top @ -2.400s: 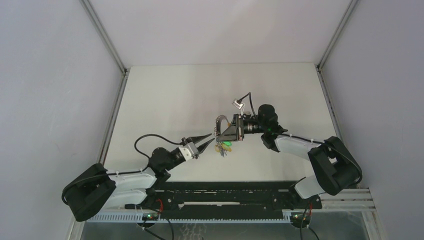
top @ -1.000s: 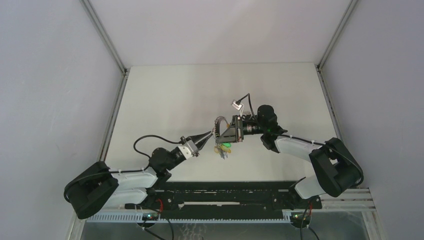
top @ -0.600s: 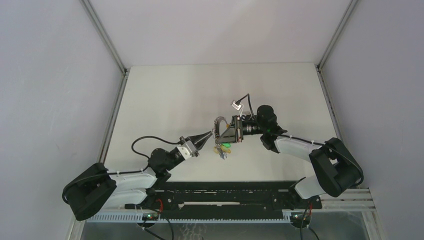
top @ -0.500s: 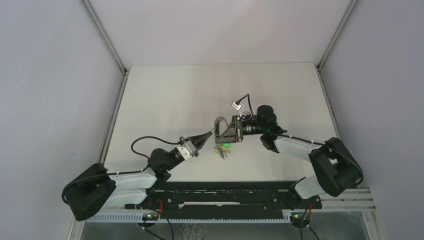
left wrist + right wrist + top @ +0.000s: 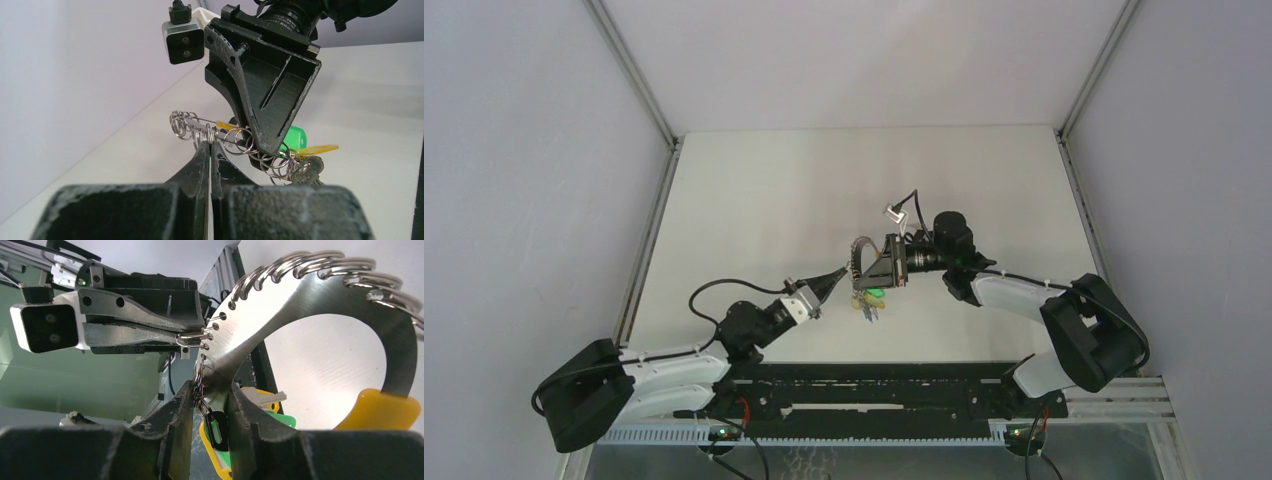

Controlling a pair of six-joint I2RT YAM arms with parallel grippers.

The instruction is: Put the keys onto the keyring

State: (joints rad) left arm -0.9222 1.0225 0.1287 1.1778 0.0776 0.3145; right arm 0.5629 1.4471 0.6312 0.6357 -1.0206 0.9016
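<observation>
- Since the earlier top view the left gripper [image 5: 836,275] has gone from jaws apart beside the hanging keys [image 5: 868,302] to jaws pressed together. Its tip is now higher, at the near edge of the keyring [image 5: 860,246]
- The left arm [image 5: 674,360] has moved only a little, and the right arm [image 5: 1024,290] sits almost where it was
- The left fingers [image 5: 197,165] are fully together, with no gap between them in the left wrist view, and their tips pinch one small ring [image 5: 210,134] of the row threaded on the keyring
- The right gripper [image 5: 210,395] is narrowly open, its two fingers clamped on the lower limb of the keyring, which it holds up off the table [image 5: 764,190]
- In the right wrist view the keyring is a flat brushed-metal crescent with holes along its outer edge and small silvery rings strung through them. A yellow piece [image 5: 380,409] caps its far end
- The keys hang in a bunch under the right gripper, just right of the left gripper's tip. A green head [image 5: 295,136], a yellow tag [image 5: 316,148] and a black tag [image 5: 218,427] show among the silver blades
- The bunch hangs from rings right at the right fingers, and whether every key is attached to the keyring cannot be told
</observation>
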